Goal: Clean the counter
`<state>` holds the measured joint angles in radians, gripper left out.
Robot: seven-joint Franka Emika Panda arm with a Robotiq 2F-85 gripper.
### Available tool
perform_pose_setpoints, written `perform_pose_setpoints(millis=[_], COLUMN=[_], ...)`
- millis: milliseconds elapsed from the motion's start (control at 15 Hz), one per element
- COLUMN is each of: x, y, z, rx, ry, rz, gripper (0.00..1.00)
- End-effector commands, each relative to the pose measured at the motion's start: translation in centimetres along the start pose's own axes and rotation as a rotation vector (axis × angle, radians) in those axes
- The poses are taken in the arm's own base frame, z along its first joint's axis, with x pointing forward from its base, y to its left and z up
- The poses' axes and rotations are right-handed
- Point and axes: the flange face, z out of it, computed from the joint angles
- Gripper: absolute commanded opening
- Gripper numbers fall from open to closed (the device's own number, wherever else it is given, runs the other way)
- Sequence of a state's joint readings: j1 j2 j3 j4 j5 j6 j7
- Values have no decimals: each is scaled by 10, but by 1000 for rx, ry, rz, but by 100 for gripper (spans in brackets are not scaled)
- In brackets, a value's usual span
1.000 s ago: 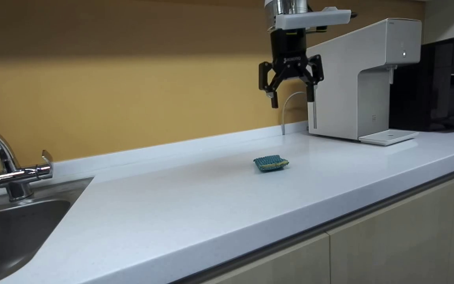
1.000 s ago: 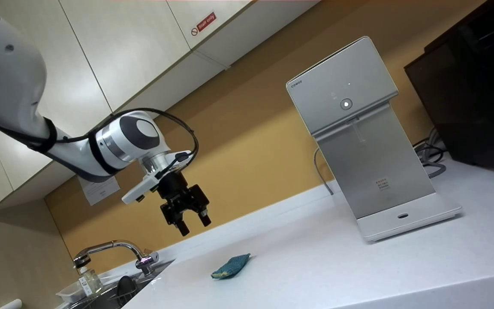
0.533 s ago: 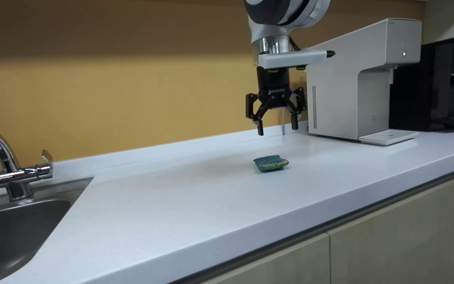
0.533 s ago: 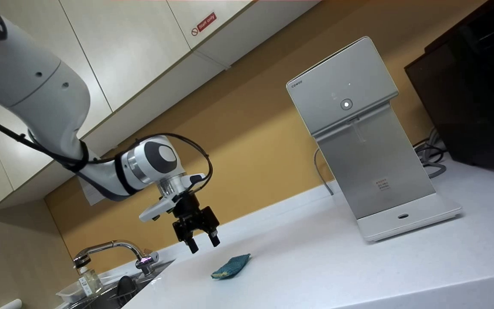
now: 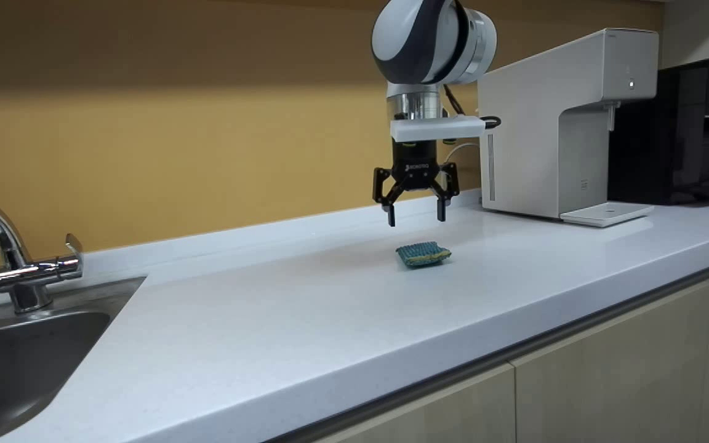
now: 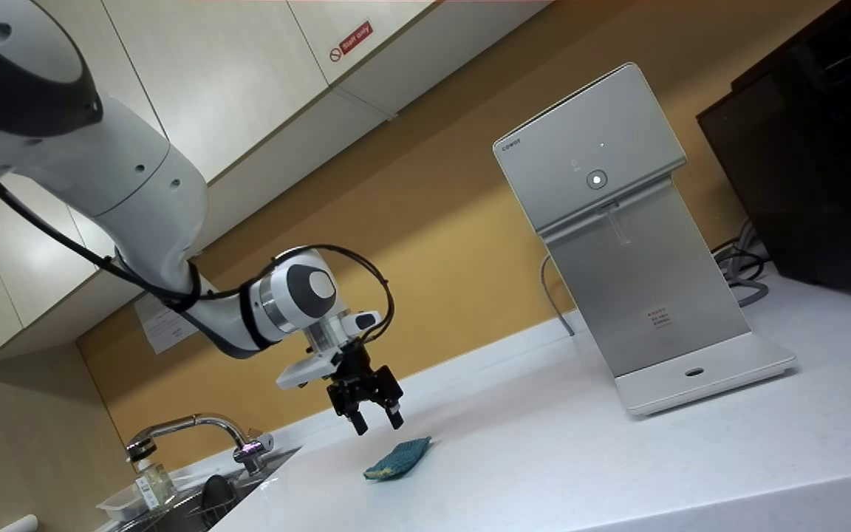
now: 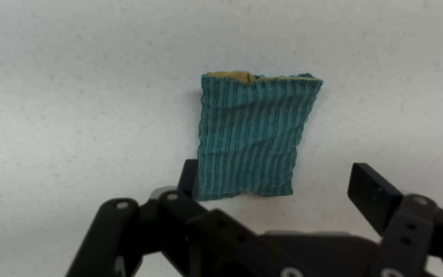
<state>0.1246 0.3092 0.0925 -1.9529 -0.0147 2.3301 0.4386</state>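
The white table [image 5: 256, 307] runs long and smooth in front of a mustard wall [image 5: 207, 160], with pale cabinet fronts [image 5: 613, 369] below it. A steel sink [image 5: 28, 351] with a chrome tap [image 5: 22, 277] is let into one end; towards the other stand a pale dispenser [image 5: 527, 135] and a black machine [image 5: 674, 135]. On the table, between tap and dispenser, lies a teal cloth [image 5: 423, 254]. The end effector [image 5: 416, 219] hangs above it, released, its jaws standing wide apart.

In an exterior view I also get the overhead cupboards [image 6: 226, 89] with a red "Staff only" label [image 6: 356, 37], and a bottle [image 6: 156, 484] near the tap. Only the wrist view shows me the close ribs of the cloth from above and faint grey specks in the table's white.

Compared with a second ago, the end effector hangs lower and nearer the cloth in both exterior views, while the cloth lies in the same spot.
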Motion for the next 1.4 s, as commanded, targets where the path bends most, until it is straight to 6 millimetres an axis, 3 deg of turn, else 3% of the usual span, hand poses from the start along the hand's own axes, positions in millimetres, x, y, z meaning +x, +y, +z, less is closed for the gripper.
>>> perform_pose_setpoints(millis=[0, 200, 267, 400, 1067, 1333], x=[11, 13, 13, 13, 7, 5], y=[0, 4, 4, 4, 3, 22], z=[6, 16, 19, 24, 46, 45], rx=[-8, -21, -24, -31, -45, -65], ry=[7, -1, -2, -7, -49, -41], rz=[49, 65, 68, 74, 76, 118], gripper=[100, 99, 75, 69, 0, 0])
